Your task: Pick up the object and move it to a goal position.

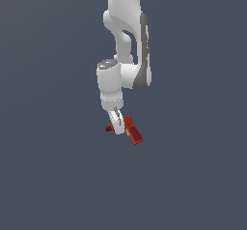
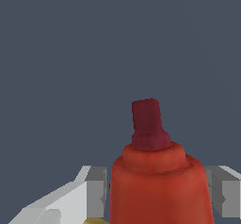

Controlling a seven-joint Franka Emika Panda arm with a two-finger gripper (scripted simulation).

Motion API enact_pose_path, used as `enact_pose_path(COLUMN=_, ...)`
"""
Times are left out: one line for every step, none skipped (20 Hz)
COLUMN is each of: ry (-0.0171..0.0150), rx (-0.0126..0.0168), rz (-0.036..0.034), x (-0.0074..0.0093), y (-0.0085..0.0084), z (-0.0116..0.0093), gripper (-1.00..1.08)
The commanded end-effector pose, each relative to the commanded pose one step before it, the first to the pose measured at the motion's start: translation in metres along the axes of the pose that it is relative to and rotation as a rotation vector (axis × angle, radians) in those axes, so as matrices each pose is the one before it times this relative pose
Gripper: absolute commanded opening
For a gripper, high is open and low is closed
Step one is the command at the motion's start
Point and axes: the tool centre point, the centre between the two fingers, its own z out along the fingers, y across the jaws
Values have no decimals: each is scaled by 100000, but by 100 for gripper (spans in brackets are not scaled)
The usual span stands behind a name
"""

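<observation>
Exterior view: one red toy drill (image 1: 131, 129) sits at 6 o'clock under the one arm, held in the gripper (image 1: 116, 125). It looks hard, light and smooth.

Wrist view: one drill (image 2: 157, 180), two fingers (image 2: 96, 190) pinching its fat body, a good place to hold.

One arm (image 1: 126, 45) is showing, carrying one tool (image 1: 117, 123). One red drill (image 1: 132, 129) is sitting between its two fingers (image 2: 96, 190).
</observation>
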Motion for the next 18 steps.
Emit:
enact_pose_path(ry=64, rx=552, rz=89, x=-262, y=-297, z=-2291, gripper=-100)
enact_pose_path(ry=0, rx=0, rz=0, x=-150, y=-46, z=-902, gripper=-100)
enact_pose_path(ry=-57, rx=-4, rz=79, x=-107, y=-28, z=-897, gripper=-100)
enact_pose_path(ry=0, rx=0, rz=0, x=-149, y=-47, z=-919, gripper=-100)
enact_pose_path(ry=-49, rx=-18, rz=82, x=-102, y=-27, z=-902, gripper=-100)
enact_pose_path(ry=0, rx=0, rz=0, x=-146, y=-47, z=-928, gripper=-100)
enact_pose_path(ry=0, rx=0, rz=0, x=-144, y=-47, z=-933, gripper=-100)
enact_pose_path(ry=-7, rx=-36, rz=59, x=-107, y=-34, z=-918, gripper=-100)
enact_pose_path(ry=0, rx=0, rz=0, x=-139, y=-47, z=-946, gripper=-100)
enact_pose_path(ry=20, rx=-32, rz=32, x=-117, y=-40, z=-936, gripper=-100)
enact_pose_path(ry=0, rx=0, rz=0, x=-132, y=-47, z=-955, gripper=-100)
enact_pose_path(ry=70, rx=-57, rz=37, x=-109, y=-41, z=-942, gripper=-100)
enact_pose_path(ry=43, rx=-21, rz=7, x=-123, y=-47, z=-963, gripper=-100)
enact_pose_path(ry=0, rx=0, rz=0, x=-122, y=-49, z=-974, gripper=-100)
enact_pose_path(ry=90, rx=-37, rz=8, x=-119, y=-50, z=-981, gripper=-100)
enact_pose_path(ry=92, rx=-33, rz=3, x=-120, y=-52, z=-996, gripper=-100)
enact_pose_path(ry=66, rx=-20, rz=-1, x=-120, y=-54, z=-1013, gripper=-100)
enact_pose_path(ry=82, rx=-22, rz=-2, x=-120, y=-56, z=-1022, gripper=-100)
